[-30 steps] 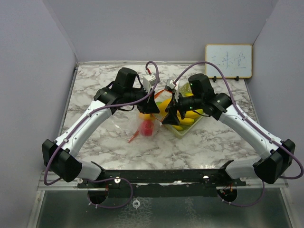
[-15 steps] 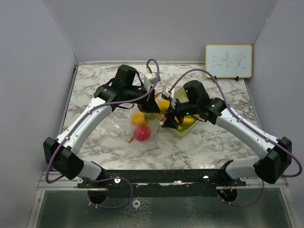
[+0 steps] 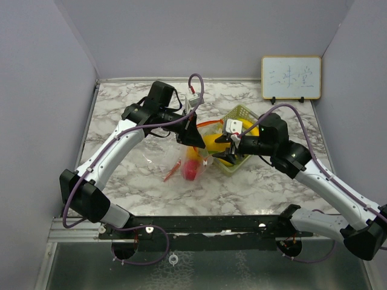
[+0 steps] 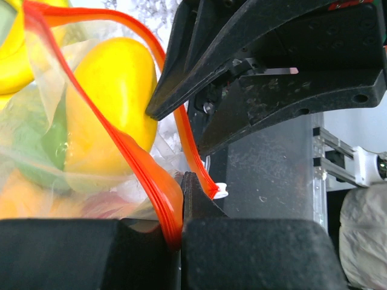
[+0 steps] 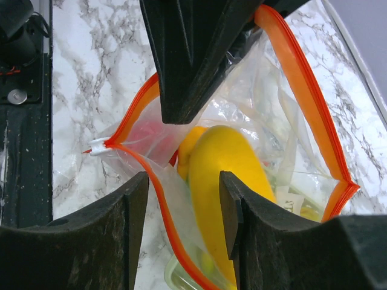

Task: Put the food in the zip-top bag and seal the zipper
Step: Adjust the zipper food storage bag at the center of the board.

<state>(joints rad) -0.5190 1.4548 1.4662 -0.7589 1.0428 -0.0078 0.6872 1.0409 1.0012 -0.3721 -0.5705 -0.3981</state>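
Supporting surface: marble worktop (image 3: 272, 181), which carries everything below.
Arms: left arm (image 3: 115, 151) and right arm (image 3: 320, 175) meet mid-worktop, tips close together at the bag mouth.
Container: zip-top bag (image 5: 266, 121), clear film, mouth gaping, lifted at its rim and sagging to the worktop.
Source: mesh tray (image 3: 240, 113), just beyond the right wrist; yellow pieces (image 3: 250, 129) show in it, partly hidden.
Contents: red fruit (image 3: 192, 170) low in the bag; green fruit (image 4: 36, 145) behind the film.
Item in transfer: yellow fruit (image 5: 224, 175), at the bag mouth, long axis pointing into the bag.
Closure: zipper (image 5: 302, 78), unsealed; its long axis runs from the slider (image 5: 100, 145) across to the folded far corner.
Left fingers (image 4: 254, 254): clamped tight on the zipper strip, just beside the slider.
Right fingers (image 5: 97, 241): about half apart, astride the yellow fruit and the near rim; contact cannot be resolved.
Governing relation: the mouth lies straight ahead of the right fingers; the left arm holds the strip near the slider, so it likely anchors that end.
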